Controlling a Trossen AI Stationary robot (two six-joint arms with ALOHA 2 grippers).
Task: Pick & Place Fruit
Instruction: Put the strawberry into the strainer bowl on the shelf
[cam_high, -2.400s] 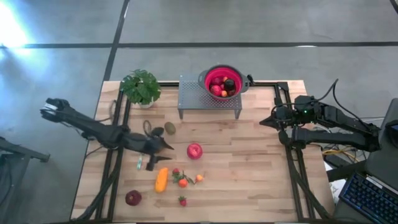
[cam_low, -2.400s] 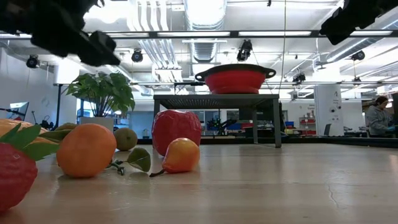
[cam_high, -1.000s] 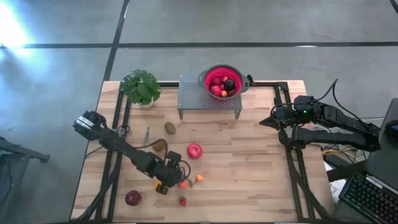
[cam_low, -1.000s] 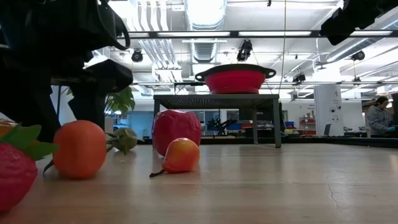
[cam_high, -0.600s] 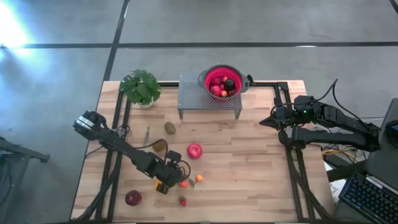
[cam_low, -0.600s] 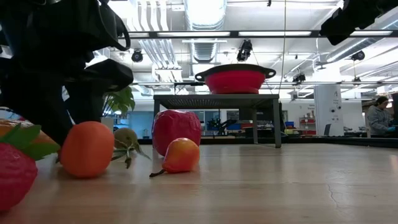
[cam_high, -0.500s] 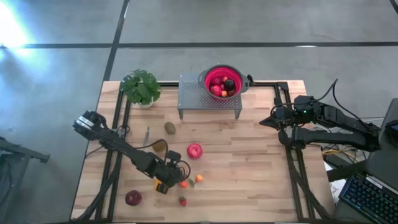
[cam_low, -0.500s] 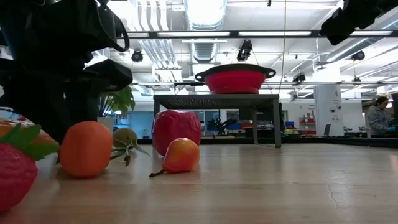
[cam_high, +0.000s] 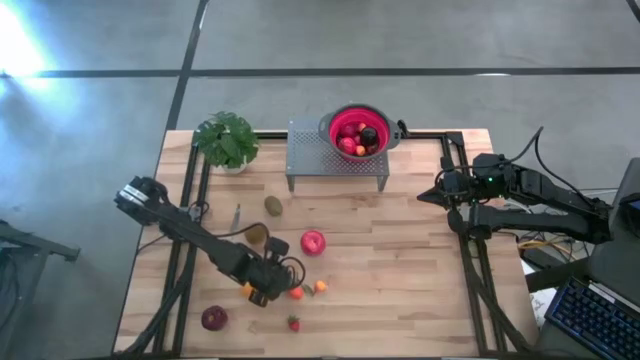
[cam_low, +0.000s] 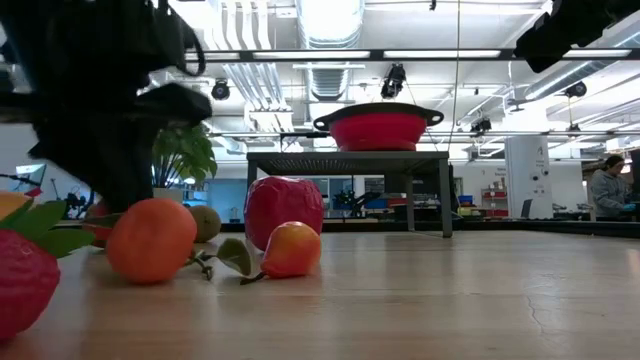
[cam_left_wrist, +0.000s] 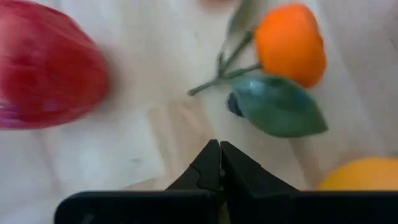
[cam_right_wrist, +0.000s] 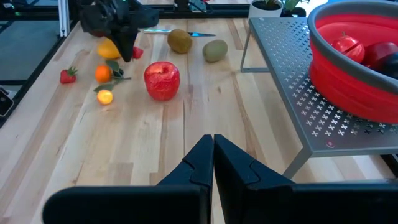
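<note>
Left gripper (cam_left_wrist: 219, 163) pressed together, seemingly empty; I'm reopening, centring over long orange piece (cam_high: 248, 291) before pinching; right gripper (cam_right_wrist: 213, 155) pressed together

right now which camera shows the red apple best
The right wrist view: the red apple sits whole and unblocked. The high view shows it small, the low view from the side, and the left wrist view cuts it off.

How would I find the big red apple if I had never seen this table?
Start at the grey metal stand at the back of the wooden table, the one with the red colander on top. Come towards the front from it, to the middle of the table. The red apple lies there alone, bigger and rounder than the small orange bits nearby.
</note>
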